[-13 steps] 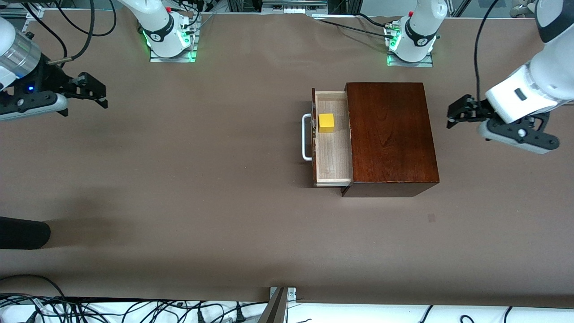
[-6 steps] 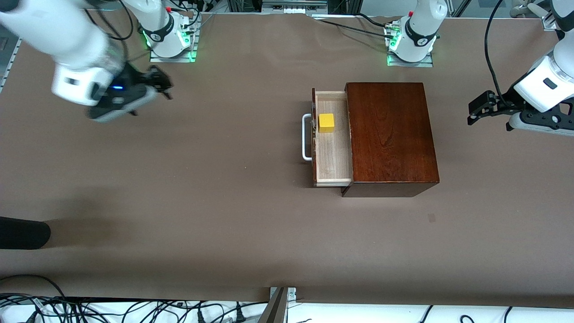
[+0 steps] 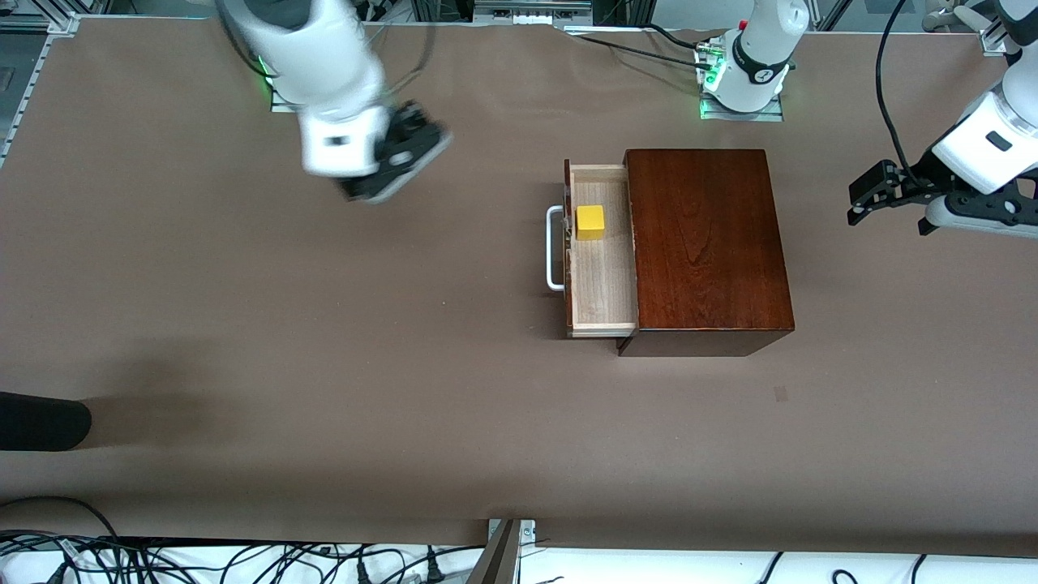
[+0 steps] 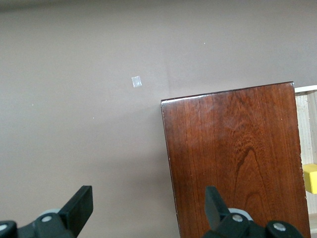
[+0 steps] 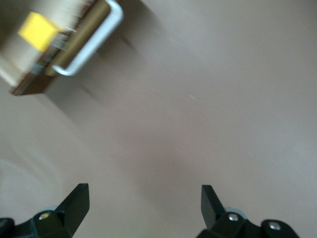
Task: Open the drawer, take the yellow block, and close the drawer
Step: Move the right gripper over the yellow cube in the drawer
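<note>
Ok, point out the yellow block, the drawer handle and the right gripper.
yellow block (image 3: pixel 590 221), front view, top face.
drawer handle (image 3: pixel 551 247), front view, middle of the white bar.
right gripper (image 5: pixel 143 203), right wrist view, midway between its open jaws.

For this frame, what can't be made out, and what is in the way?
- Drawer: its inner part is hidden under the wooden box top, front view.
- Yellow block: cut by the picture's edge, left wrist view.
- Right end effector: motion-blurred in the front view.
- Drawer handle: blurred in the right wrist view.
- Dark object: cut off by the front view's edge; unidentifiable.
</note>
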Controlling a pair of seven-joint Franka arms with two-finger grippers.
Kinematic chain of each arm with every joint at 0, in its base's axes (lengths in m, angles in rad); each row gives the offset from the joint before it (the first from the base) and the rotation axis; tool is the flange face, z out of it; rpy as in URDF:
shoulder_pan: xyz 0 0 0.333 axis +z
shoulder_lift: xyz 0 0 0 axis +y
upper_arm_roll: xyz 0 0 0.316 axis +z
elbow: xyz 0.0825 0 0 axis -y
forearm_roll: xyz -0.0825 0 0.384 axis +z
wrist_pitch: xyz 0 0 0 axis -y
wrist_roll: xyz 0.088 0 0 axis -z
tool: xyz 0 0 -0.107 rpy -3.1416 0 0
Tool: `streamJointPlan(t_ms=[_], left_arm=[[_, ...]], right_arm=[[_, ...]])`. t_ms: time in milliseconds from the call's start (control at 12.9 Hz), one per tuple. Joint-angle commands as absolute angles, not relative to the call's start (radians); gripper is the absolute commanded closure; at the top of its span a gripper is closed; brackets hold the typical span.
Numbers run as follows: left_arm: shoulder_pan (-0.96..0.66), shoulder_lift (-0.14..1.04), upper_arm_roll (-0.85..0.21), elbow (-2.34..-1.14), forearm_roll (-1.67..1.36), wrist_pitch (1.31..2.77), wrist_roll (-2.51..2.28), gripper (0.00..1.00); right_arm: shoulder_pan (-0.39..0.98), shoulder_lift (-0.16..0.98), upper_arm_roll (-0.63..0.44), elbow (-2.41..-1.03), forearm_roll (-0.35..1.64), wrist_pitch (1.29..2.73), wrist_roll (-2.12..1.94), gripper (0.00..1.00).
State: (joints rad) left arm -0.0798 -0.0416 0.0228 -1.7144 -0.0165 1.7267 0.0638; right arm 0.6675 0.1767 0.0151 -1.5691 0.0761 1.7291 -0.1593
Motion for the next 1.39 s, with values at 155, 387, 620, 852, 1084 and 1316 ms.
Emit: streamJointPlan(t_ms=[155, 387, 620, 852, 1084, 1316], left_arm=[[-0.075, -0.071, 0.0, -1.746, 0.017, 1.723, 0.06, 0.0], [-0.072, -0.068, 0.002, -1.744, 0.017, 1.723, 0.061, 0.0], [-0.071, -0.049, 0.002, -1.717, 0.017, 1.72, 0.06, 0.0], [-0.071, -0.049, 0.002, -1.717, 0.017, 1.717, 0.06, 0.0], [-0.078, -0.048, 0.0, -1.715, 0.017, 1.717, 0.06, 0.0], [-0.081, -0.049, -0.026, -1.71, 0.017, 1.712, 0.054, 0.0]], right_arm=[[0.862, 0.382, 0.002, -1.369, 0.069, 1.831, -0.176, 0.0], [0.935, 0.498, 0.0, -1.249, 0.034, 1.841, -0.178, 0.0], [1.011, 0.61, 0.0, -1.204, -0.037, 1.939, -0.179, 0.0], [1.037, 0.698, -0.002, -1.163, -0.112, 1.982, -0.221, 0.0], [1.032, 0.753, -0.005, -1.114, -0.115, 1.988, -0.33, 0.0], [1.032, 0.778, -0.008, -1.115, -0.121, 2.008, -0.377, 0.0]])
